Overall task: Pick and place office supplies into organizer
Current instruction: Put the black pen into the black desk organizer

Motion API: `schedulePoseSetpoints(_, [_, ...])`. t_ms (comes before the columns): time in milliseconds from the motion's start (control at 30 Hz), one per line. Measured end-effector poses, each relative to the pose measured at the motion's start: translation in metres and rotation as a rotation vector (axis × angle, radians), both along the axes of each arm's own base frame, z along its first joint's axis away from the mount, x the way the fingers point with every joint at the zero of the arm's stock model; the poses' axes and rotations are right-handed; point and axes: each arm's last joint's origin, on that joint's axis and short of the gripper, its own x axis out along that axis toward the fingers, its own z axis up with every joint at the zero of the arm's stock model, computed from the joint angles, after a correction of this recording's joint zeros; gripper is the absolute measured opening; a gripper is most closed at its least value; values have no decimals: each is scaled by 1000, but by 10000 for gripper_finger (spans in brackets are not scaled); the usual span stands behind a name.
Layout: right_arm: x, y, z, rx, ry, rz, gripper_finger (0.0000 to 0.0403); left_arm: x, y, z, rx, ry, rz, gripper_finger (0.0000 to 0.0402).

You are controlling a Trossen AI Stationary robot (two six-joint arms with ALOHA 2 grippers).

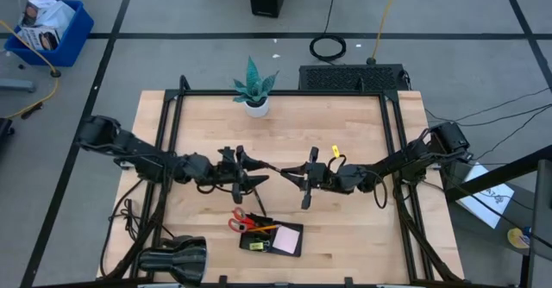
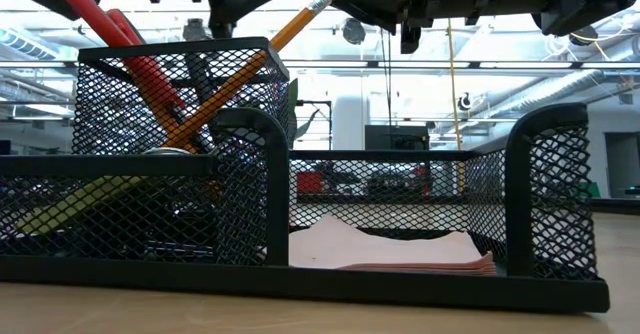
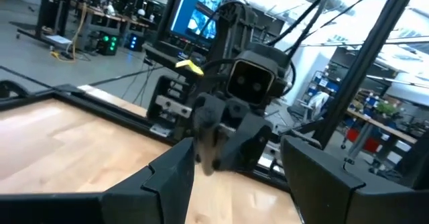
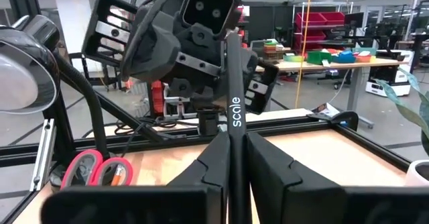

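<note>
while both arms hang over the middle of the table (image 1: 345, 228), the right gripper (image 1: 304, 187) has its fingers pinched on a thin black pen (image 4: 234, 127), held level and printed with the word scale. facing it from just beside, the left gripper (image 1: 256, 172) has its fingers (image 3: 161, 184) spread apart with nothing between them. nearer the front edge sits the black mesh organizer (image 1: 272, 237): red-handled scissors (image 1: 239, 222) and an orange pencil (image 2: 255, 62) lean in its tall compartment, a yellow piece (image 1: 254, 246) lies low, and the pink note pad (image 2: 390, 252) rests flat in the wide section. potted plant (image 1: 255, 88) at the far edge.
</note>
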Motion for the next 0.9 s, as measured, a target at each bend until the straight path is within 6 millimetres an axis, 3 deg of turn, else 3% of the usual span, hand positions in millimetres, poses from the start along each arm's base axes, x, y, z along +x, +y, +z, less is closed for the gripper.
schedulePoseSetpoints(267, [0, 1, 0, 8, -5, 27, 28, 11, 1, -6, 3, 28, 1, 223])
schedulePoseSetpoints(700, [0, 1, 0, 24, -7, 31, 34, 12, 4, -6, 4, 28, 10, 221])
schedulePoseSetpoints(900, [0, 3, 0, 40, -9, 78, 30, 12, 4, -5, 5, 18, 14, 172])
